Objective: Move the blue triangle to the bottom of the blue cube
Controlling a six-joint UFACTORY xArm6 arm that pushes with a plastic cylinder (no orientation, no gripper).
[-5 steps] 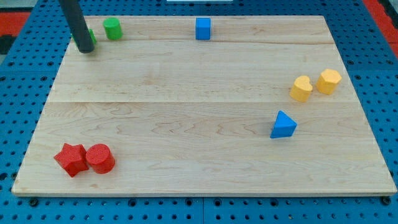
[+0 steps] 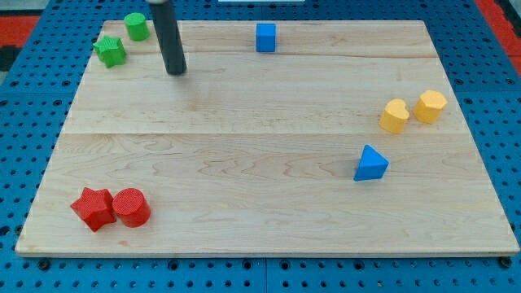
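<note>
- Wooden worktop (image 2: 269, 212) lies on blue pegboard.
- My tip (image 2: 177, 72) stands at the view's top left, just right of two green blocks (image 2: 110, 51) (image 2: 136, 26); this end effector is only a rod, so no jaws to judge.
- Blue triangle (image 2: 371, 163) sits at the view's lower right, well apart from blue cube (image 2: 265, 37) at top.

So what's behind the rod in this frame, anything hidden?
Only bare board shows around my tip. The green cylinder and green star sit clear to its left. The strip directly behind the rod is covered.
</note>
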